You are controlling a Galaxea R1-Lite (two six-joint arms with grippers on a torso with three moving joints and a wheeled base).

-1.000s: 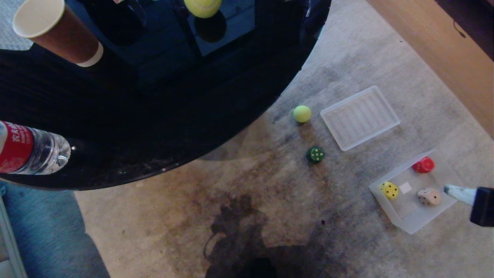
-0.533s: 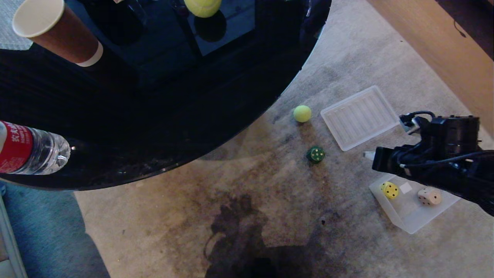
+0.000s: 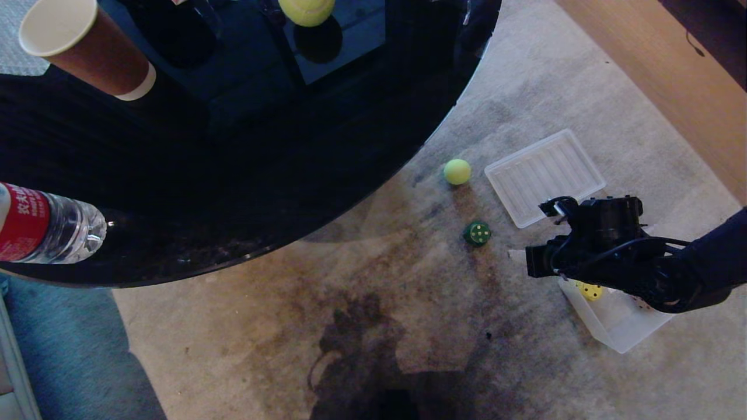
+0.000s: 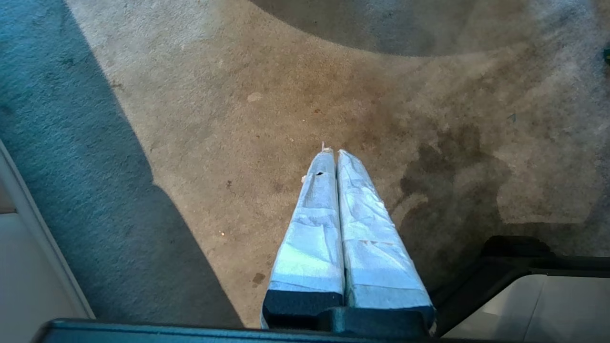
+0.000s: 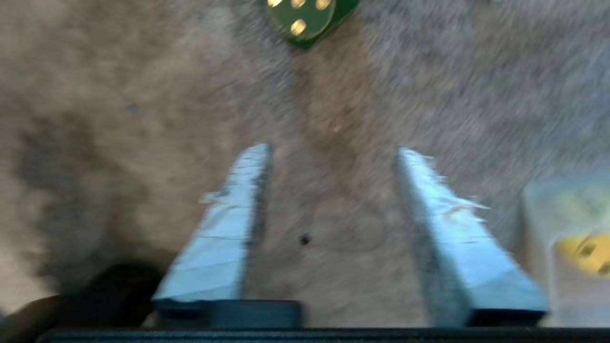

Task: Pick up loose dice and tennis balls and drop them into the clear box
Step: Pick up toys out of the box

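Note:
A dark green die lies loose on the stained carpet. One tennis ball rests just beyond it, and another tennis ball sits on the black table. The clear box stands at the right with a yellow die inside; my right arm covers most of it. My right gripper hovers open and empty over bare carpet, between the box and the green die. My left gripper is shut, empty, parked over the carpet.
A flat ribbed translucent lid lies beyond the box. The round black table overhangs the left, bearing a paper cup and a water bottle. Wooden furniture borders the far right.
My right arm swung in from the right edge, across the box, toward the green die, and its fingers opened. The dice, balls and box stayed put.

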